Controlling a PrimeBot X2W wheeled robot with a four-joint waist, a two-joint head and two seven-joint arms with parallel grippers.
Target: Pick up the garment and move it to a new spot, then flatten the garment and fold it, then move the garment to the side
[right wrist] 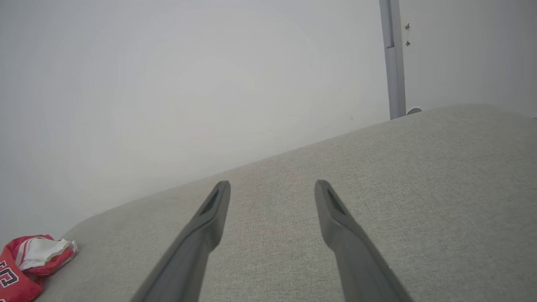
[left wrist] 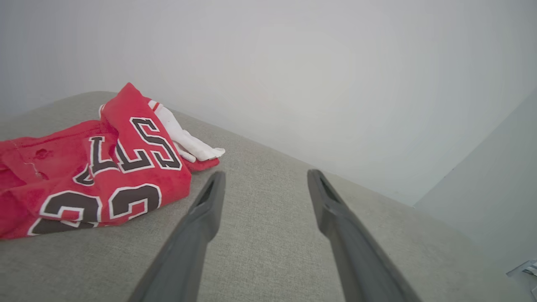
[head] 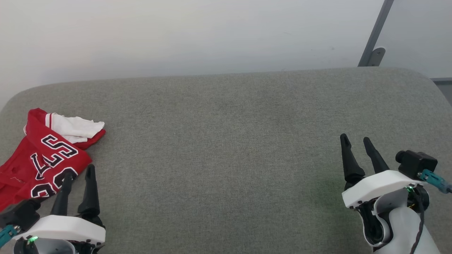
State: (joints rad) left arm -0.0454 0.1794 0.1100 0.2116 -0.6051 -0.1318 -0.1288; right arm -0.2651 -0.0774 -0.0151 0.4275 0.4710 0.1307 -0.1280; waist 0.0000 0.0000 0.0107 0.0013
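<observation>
The garment (head: pixel 42 155), a red jersey with black white-outlined print and a white sleeve, lies crumpled at the far left of the grey padded surface (head: pixel 226 141). It also appears in the left wrist view (left wrist: pixel 96 176) and at the lower left of the right wrist view (right wrist: pixel 25 262). My left gripper (head: pixel 79 171) stands open at the lower left, its fingertips just beside the garment's near right edge, with nothing between them (left wrist: pixel 264 176). My right gripper (head: pixel 355 139) is open and empty at the lower right, far from the garment (right wrist: pixel 272 184).
A pale wall runs behind the surface's rounded far edge. A grey metal post (head: pixel 376 33) with a bracket stands at the back right. The surface's corners curve away at left and right.
</observation>
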